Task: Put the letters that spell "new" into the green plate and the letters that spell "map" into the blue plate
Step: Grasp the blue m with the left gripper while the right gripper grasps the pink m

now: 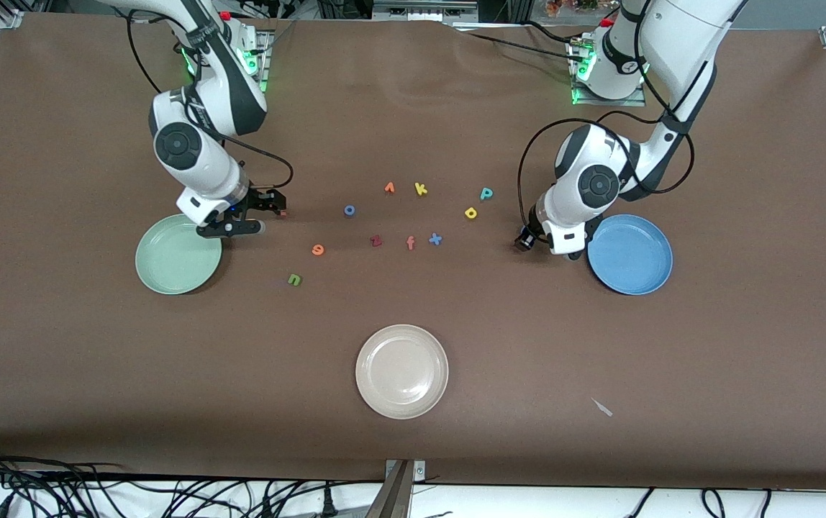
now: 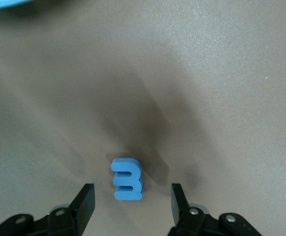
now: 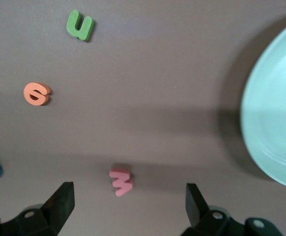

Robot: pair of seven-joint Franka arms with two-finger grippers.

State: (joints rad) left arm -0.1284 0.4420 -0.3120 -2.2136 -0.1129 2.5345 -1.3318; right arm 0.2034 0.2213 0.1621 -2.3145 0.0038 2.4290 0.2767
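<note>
My left gripper (image 2: pixel 131 192) is low over the table beside the blue plate (image 1: pixel 629 254), open, with the blue "m" (image 2: pixel 127 179) lying between its fingers and a gap on each side. My right gripper (image 3: pixel 128 192) stands open next to the green plate (image 1: pixel 178 254), just over the pinkish "w" (image 3: pixel 121 181), which it does not touch. The orange "e" (image 1: pixel 318 250) and green "n" (image 1: pixel 295 280) lie nearer the front camera than the "w". Teal "p" (image 1: pixel 486 193) and yellow "a" (image 1: pixel 470 213) lie toward the left arm's end. Both plates hold nothing.
Mid-table lie a blue "o" (image 1: pixel 349 210), a yellow "k" (image 1: pixel 421 189), an orange letter (image 1: pixel 389 188), a dark red "z" (image 1: pixel 375 241), a salmon "f" (image 1: pixel 410 243) and a blue cross shape (image 1: pixel 435 239). A cream plate (image 1: pixel 402 370) sits nearer the front camera.
</note>
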